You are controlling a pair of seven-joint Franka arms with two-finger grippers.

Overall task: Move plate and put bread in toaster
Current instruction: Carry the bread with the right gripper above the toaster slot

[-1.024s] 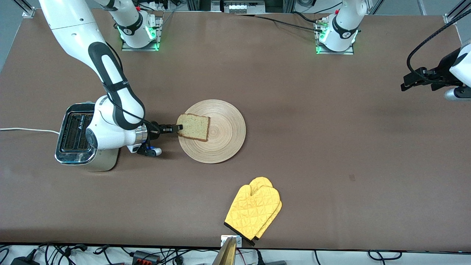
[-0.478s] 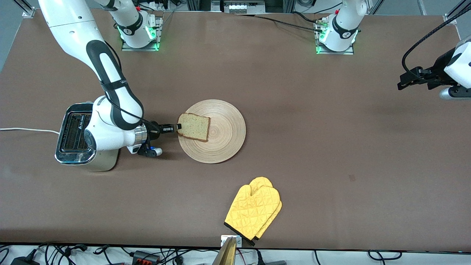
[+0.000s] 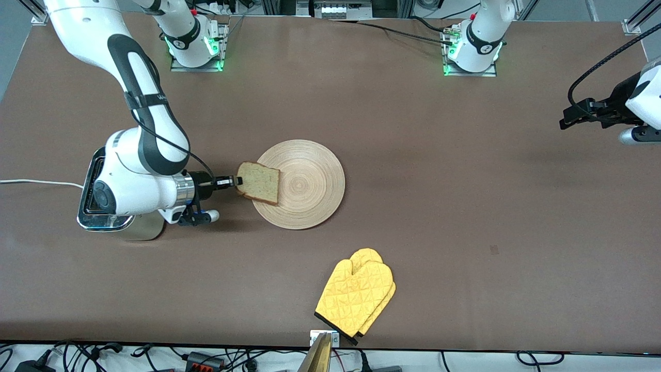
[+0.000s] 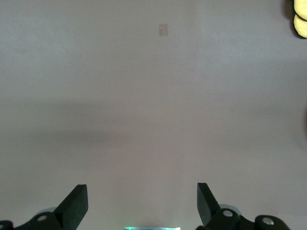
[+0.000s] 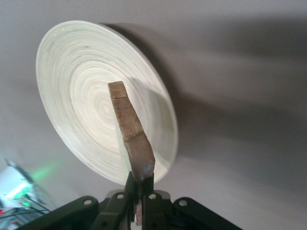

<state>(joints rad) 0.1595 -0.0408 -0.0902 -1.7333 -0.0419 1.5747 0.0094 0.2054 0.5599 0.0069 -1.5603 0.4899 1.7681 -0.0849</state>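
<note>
Right gripper (image 3: 233, 181) pinches the bread (image 3: 258, 182) by one crust edge, lifted over the plate (image 3: 310, 186) rim nearest the toaster (image 3: 93, 206). With so thin a grip, the slice could slip or tear. Open desk (image 3: 413, 232) all around; left gripper (image 4: 142, 203) waits, spread wide, empty.

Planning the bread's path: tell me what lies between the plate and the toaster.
In the front view, the right pincer, holding the bread, and its wrist fill the stretch between the plate and the toaster; only bare table beneath.
</note>
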